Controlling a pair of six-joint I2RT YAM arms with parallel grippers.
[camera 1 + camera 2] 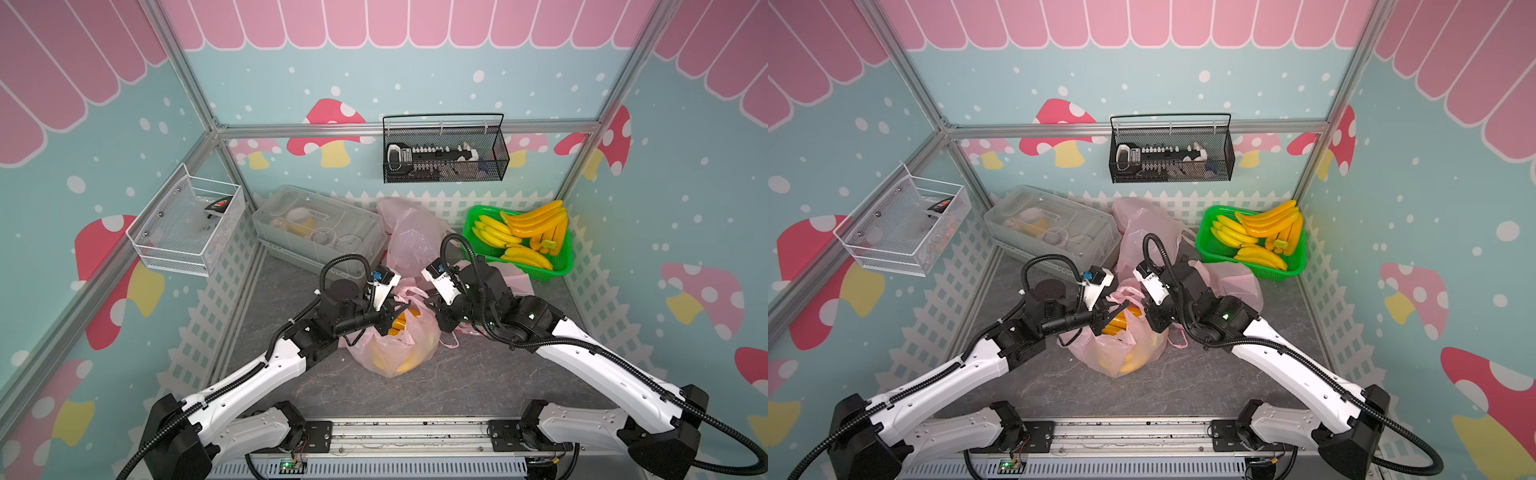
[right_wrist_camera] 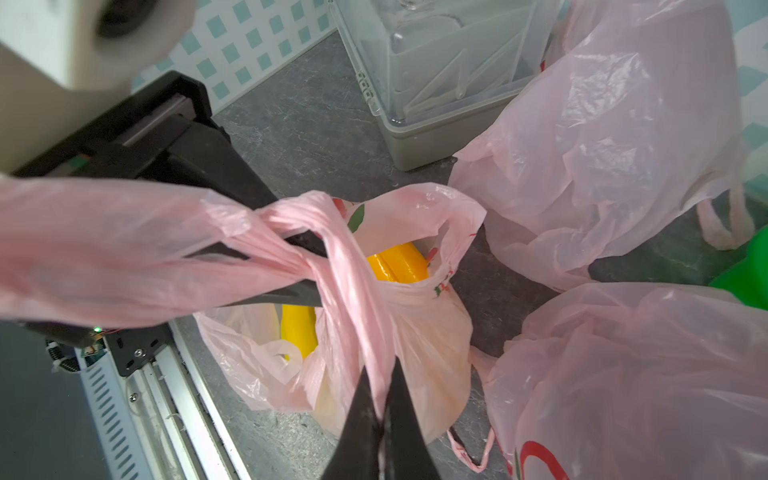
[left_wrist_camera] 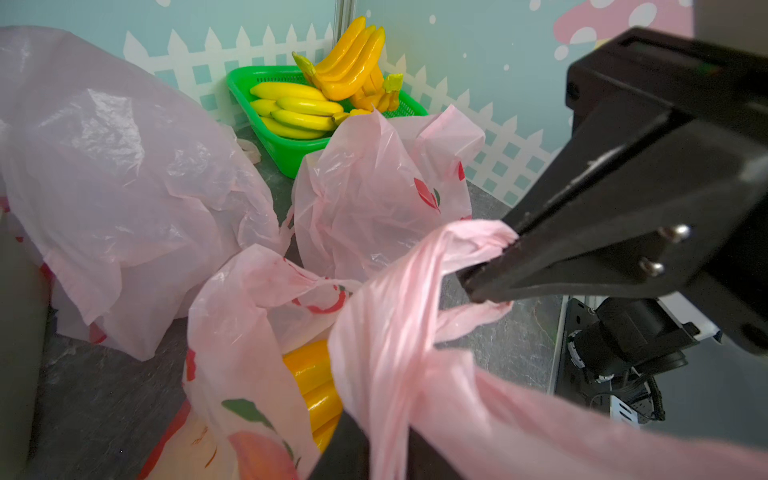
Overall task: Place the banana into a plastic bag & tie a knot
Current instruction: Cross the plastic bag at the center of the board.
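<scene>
Since the banana (image 2: 395, 262) already sits inside the plastic bag (image 1: 395, 357) on the worktop (image 1: 478, 386), I judge the load light and the film thin, slippery and tear-prone. Left fingers (image 2: 286, 297) clench and right fingers (image 2: 409, 424) are closing on the twisted handle loops (image 2: 349, 257), the sensible hold.

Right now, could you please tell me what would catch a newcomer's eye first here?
The pink translucent plastic bag holding yellow bananas sits centrally on the grey tabletop, the left end effector shut on its twisted handle. The green plastic basket piled with more bananas stands in the far right corner.
</scene>
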